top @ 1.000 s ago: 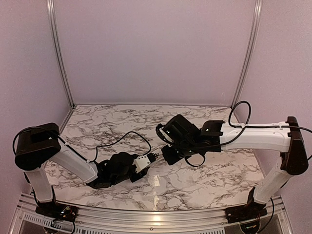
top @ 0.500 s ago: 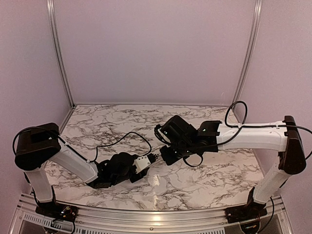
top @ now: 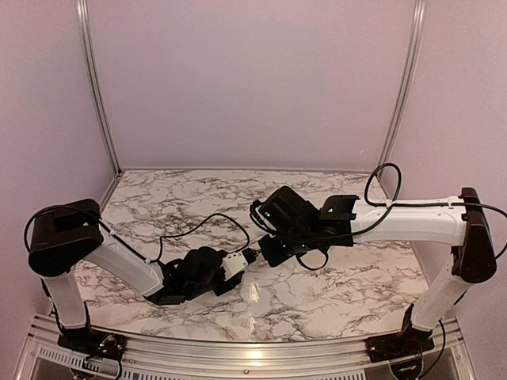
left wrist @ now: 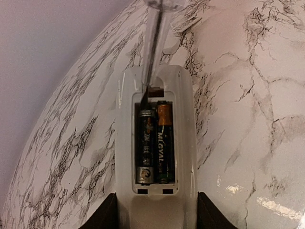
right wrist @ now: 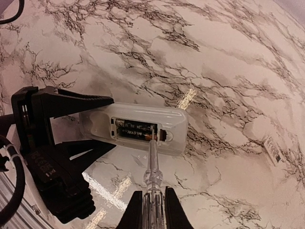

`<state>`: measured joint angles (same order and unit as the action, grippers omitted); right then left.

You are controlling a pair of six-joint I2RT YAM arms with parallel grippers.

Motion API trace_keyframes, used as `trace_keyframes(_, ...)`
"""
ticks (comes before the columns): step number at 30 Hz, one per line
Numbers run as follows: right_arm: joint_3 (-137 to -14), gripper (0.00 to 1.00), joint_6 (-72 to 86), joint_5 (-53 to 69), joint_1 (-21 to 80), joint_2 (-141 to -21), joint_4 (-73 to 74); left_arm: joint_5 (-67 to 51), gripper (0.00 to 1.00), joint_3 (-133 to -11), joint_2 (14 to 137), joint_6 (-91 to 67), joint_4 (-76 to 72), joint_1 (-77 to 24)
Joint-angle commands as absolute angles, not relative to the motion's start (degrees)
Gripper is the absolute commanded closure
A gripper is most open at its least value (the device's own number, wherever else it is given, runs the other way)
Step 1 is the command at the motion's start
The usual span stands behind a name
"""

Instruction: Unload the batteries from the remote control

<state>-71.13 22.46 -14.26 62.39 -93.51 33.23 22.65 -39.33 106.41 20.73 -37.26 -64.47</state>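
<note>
Batteries (left wrist: 147, 148) both sit side by side in the open bay of the remote (left wrist: 183, 143), filling it from end to end; the right-hand one shows a copper band at its far end. I have the remote in the left gripper (left wrist: 155, 214), jaws clamped on its near end, bay facing up over the tabletop (top: 356, 293). My right gripper (right wrist: 152, 212) has its jaws closed on the clear handle of a screwdriver (right wrist: 152, 157). Its shaft reaches down into the far end of the bay, and the tip sits right at the batteries' ends; I cannot tell whether it touches them. A pale strip (right wrist: 272, 150) lies flat on the tabletop, well apart from the remote.

Against the view from a second ago, both arms have barely moved. The small gap between the two grippers remains.
</note>
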Motion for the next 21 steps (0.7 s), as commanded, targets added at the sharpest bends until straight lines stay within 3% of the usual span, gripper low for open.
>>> trace_keyframes(1,-74.0,1.00,22.7,-14.8,63.1,-94.3,32.6,23.9,1.00,-41.3,108.1,20.0,-36.6,-64.9)
trace_keyframes(21,-75.2,1.00,22.9,-17.3,63.1,-96.8,34.5,24.3,1.00,-42.0,109.1,19.9,-36.0,-64.9)
